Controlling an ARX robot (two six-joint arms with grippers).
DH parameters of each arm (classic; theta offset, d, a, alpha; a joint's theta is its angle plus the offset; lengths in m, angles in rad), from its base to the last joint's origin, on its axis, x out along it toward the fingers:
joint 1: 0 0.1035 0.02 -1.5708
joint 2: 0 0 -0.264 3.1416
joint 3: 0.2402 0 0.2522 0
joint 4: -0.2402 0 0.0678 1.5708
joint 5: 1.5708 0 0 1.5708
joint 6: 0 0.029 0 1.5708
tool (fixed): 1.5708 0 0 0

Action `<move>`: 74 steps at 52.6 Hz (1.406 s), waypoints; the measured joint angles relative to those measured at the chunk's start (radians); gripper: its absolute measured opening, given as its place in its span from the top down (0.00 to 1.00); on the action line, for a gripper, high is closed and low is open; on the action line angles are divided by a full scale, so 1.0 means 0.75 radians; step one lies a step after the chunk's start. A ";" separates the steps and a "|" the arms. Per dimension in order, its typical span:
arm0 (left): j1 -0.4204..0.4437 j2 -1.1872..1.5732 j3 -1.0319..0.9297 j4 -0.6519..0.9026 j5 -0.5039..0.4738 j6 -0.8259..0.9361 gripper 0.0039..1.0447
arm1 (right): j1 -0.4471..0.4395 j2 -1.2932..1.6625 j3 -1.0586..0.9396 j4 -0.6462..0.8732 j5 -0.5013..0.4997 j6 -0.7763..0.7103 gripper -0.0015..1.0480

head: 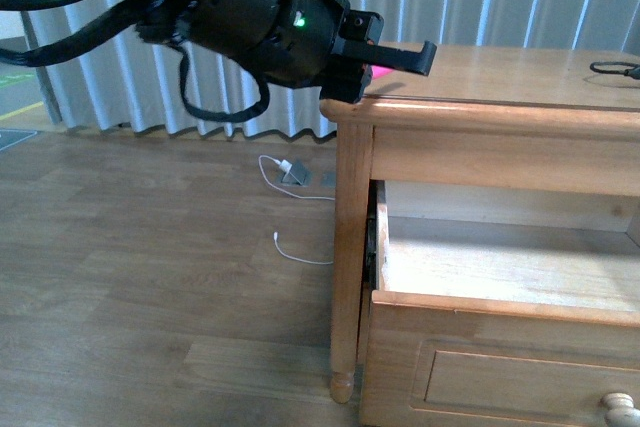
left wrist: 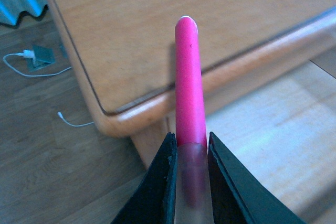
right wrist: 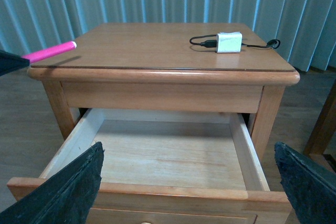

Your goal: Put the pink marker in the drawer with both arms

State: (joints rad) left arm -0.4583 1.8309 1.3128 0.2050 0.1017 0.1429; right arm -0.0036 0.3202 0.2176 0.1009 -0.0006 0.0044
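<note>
**A:** Start at the left of the front view. What is there?

**B:** Wooden floor (head: 130,277) fills the lower left. A thin white cable (head: 300,252) lies on it towards the middle, and a pleated curtain (head: 110,92) hangs behind. The left arm (head: 260,17) fills the upper left, bulky and black with looped cables.

**A:** And its tool?

**B:** The left gripper (head: 400,55) reaches right to the upper middle of the frame. It ends over the near corner of the chest (head: 500,77). The left wrist view shows its jaws pinched tight on the pink marker (left wrist: 189,77), gripping the paler cap end. The bright pink body sticks straight out beyond them.

**A:** So where is the marker?

**B:** It is up in the air, held over the corner of the chest top, with its far end above the wood. In the front view only a sliver of pink shows beside the jaws.

**A:** Further right?

**B:** The drawer (head: 500,302) at the lower right is pulled well out, and its pale board floor shows. Its round knob (head: 622,409) sits at the bottom right corner.

**A:** The other tool?

**B:** The front view doesn't show it. In the right wrist view the right gripper (right wrist: 188,150) is spread wide in front of the drawer and holds nothing. A small white box (right wrist: 229,41) with a black lead sits on the chest top.
</note>
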 joint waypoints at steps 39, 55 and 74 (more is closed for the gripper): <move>-0.196 0.289 0.073 -0.055 0.027 0.147 0.87 | 0.000 0.000 0.000 0.000 0.000 0.000 0.08; -0.246 0.482 0.257 -0.116 -0.017 0.116 0.87 | 0.000 0.000 0.000 0.000 0.000 0.000 0.08; -0.271 0.551 0.305 -0.124 -0.049 0.103 0.64 | 0.000 0.000 0.000 0.000 0.000 0.000 0.08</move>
State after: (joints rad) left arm -0.6613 2.2440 1.5417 0.1120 0.0650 0.2199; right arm -0.0036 0.3202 0.2176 0.1009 -0.0006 0.0044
